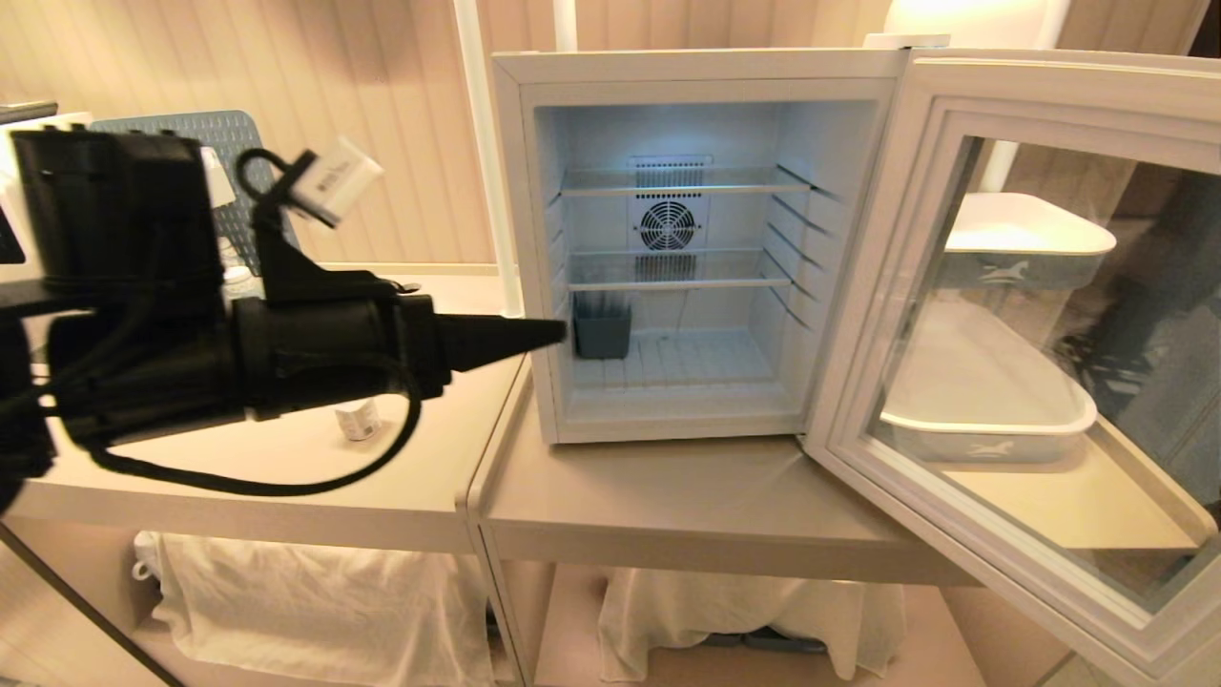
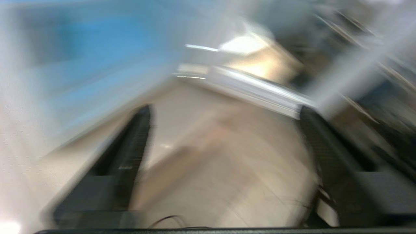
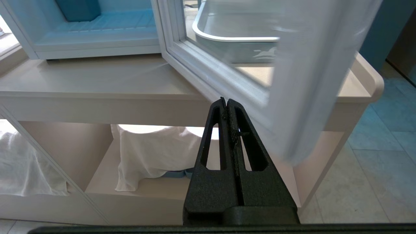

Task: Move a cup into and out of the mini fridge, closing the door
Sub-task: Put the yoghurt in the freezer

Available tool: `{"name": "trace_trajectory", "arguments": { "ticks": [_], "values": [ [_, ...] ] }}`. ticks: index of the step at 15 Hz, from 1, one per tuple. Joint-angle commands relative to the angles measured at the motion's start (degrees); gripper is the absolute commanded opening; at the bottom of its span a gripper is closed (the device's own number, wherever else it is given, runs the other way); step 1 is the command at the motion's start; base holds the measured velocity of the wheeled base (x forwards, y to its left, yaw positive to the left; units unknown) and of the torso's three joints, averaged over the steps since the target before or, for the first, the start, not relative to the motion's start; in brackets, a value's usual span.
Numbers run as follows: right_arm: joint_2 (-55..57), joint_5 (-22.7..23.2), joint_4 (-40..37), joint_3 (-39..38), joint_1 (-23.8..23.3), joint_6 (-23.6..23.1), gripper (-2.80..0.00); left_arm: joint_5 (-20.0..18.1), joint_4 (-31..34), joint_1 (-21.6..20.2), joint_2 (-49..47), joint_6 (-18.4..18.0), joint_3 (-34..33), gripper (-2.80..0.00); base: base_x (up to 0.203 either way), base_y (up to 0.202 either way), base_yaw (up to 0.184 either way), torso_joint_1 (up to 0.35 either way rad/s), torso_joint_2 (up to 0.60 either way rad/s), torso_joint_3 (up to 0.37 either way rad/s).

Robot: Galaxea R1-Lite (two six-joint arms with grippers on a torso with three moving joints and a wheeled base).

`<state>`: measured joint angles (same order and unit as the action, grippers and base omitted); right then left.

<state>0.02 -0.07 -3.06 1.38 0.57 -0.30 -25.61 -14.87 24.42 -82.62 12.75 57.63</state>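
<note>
Fridge (image 1: pixel 701 76) fills the upper middle of the head view, its door (image 1: pixel 1025 382) swung wide toward the right of the frame, glass pane see-through. Inside, at the lower left of the cabinet floor, stands the cup (image 1: pixel 602 329), a dark grey square-sided one, upright beneath the lower glass shelf (image 1: pixel 679 282). My left gripper (image 1: pixel 558 332) reaches in from the left of the frame, its tip just at the fridge's left edge, still out in front of the fridge and not touching the cup. In my left wrist view the two fingers (image 2: pixel 133 152) stand well apart with nothing between them. My right gripper (image 3: pixel 226 102) hangs low at the bottom centre of its own view, fingers pressed together and empty, below the open door's lower corner. White tray (image 1: pixel 987 405) shows through the door glass at the right, resting on the beige counter (image 1: pixel 687 496).
</note>
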Motion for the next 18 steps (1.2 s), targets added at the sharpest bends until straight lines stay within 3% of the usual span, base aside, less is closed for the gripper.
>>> {"name": "trace_trajectory", "arguments": {
  "ticks": [1, 5, 7, 8, 10, 11, 13, 15, 18],
  "values": [
    [0.1, 0.0, 0.1, -0.1, 0.0, 0.0, -2.80, 10.1, 9.6, -6.4, 11.8, 0.3, 0.0, -2.80, 0.000, 0.000, 0.000, 0.000, 0.00, 0.000],
    [0.1, 0.0, 0.1, -0.1, 0.0, 0.0, -2.80, 33.4, 29.8, -11.3, 31.5, 0.2, 1.0, -2.80, 0.000, 0.000, 0.000, 0.000, 0.00, 0.000],
    [0.1, 0.0, 0.1, -0.1, 0.0, 0.0, -2.80, 40.9, 39.0, -12.0, 39.9, 0.1, 1.3, -2.80, 0.000, 0.000, 0.000, 0.000, 0.00, 0.000],
    [0.1, 0.0, 0.1, -0.1, 0.0, 0.0, -2.80, 42.2, 42.4, -12.5, 44.2, 0.1, 1.4, -2.80, 0.000, 0.000, 0.000, 0.000, 0.00, 0.000],
    [0.1, 0.0, 0.1, -0.1, 0.0, 0.0, -2.80, 43.3, 51.5, -16.1, 53.9, 0.2, 2.6, -2.80, 0.000, 0.000, 0.000, 0.000, 0.00, 0.000],
    [0.1, 0.0, 0.1, -0.1, 0.0, 0.0, -2.80, 42.4, 56.6, -20.9, 57.4, 0.2, 3.9, -2.80, 0.000, 0.000, 0.000, 0.000, 0.00, 0.000],
    [0.1, 0.0, 0.2, -0.1, 0.0, 0.0, -2.80, 34.9, 71.2, -27.3, 64.8, 0.2, 9.3, -2.80, 0.000, 0.000, 0.000, 0.000, 0.00, 0.000],
    [0.1, 0.0, 0.2, -0.1, 0.0, 0.0, -2.80, 28.4, 83.5, -27.3, 67.5, 0.3, 15.5, -2.80, 0.000, 0.000, 0.000, 0.000, 0.00, 0.000],
    [0.1, 0.0, 0.2, -0.1, 0.0, 0.0, -2.80, 26.1, 85.2, -24.4, 74.9, -2.6, 13.6, -2.80, 0.000, 0.000, 0.000, 0.000, 0.00, 0.000]
  ]
}}
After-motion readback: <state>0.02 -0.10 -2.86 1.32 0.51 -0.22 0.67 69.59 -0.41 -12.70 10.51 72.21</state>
